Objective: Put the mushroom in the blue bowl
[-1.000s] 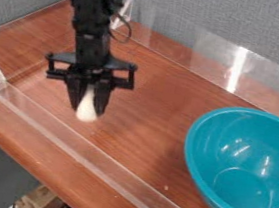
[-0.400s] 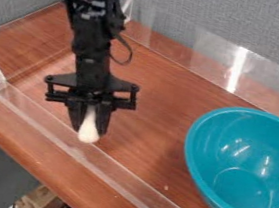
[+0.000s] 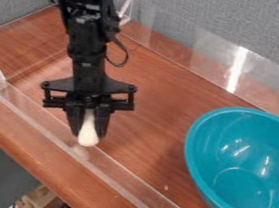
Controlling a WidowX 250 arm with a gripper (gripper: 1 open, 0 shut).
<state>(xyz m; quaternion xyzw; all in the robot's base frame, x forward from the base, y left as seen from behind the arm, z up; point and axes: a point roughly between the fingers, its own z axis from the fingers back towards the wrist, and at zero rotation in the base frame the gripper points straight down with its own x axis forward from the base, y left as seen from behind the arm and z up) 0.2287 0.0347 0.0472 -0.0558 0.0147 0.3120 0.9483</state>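
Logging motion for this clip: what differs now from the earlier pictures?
The black gripper and the small cream-white mushroom it holds have shifted slightly, toward the table's near edge. Nothing was visibly grasped or released. The large glossy teal-blue plastic bowl stayed put.

Grey textured walls (image 3: 226, 15) meet behind the reddish-brown wooden surface (image 3: 136, 182), where a bright streak of light (image 3: 237, 68) gleams on a clear panel (image 3: 191, 56).

The black arm (image 3: 85, 25) and its gripper (image 3: 87, 110) are sitting slightly lower, with the mushroom (image 3: 91, 128) apparently shifting a little toward the table's near edge.
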